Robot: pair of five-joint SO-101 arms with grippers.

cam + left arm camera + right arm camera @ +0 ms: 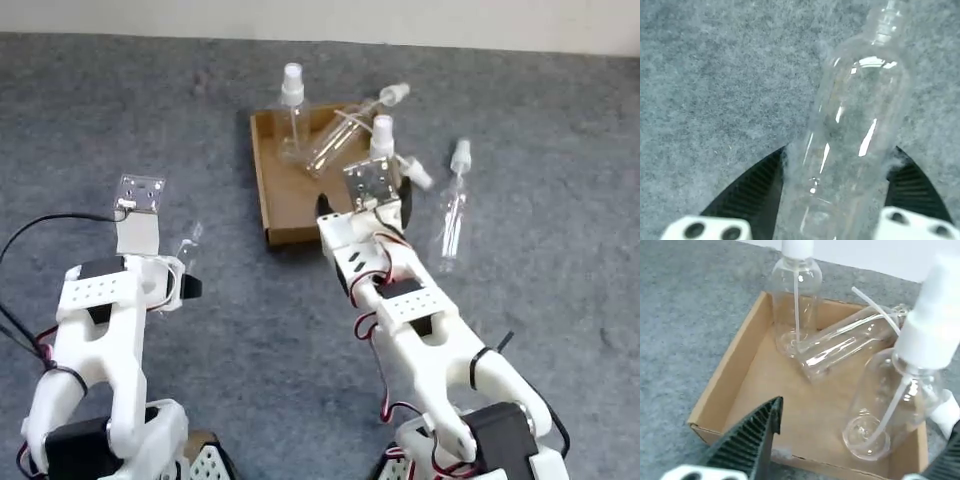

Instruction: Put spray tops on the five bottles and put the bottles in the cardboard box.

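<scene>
A clear bottle [855,125] with no spray top lies on the grey carpet between my left gripper's fingers [760,185]; my left gripper [175,262] is part open around it, left of the cardboard box [268,190]. In the box, one topped bottle [292,105] stands at the back. A second [345,135] lies tilted, and a third [900,390] stands near the front. My right gripper [365,205] hangs open over the box's near edge, just short of that third bottle. Another topped bottle [452,210] lies on the carpet to the right of the box.
A white spray top [418,175] lies at the box's right edge, beside my right gripper. Grey carpet covers the table. A black cable [50,225] runs along the left side near my left arm.
</scene>
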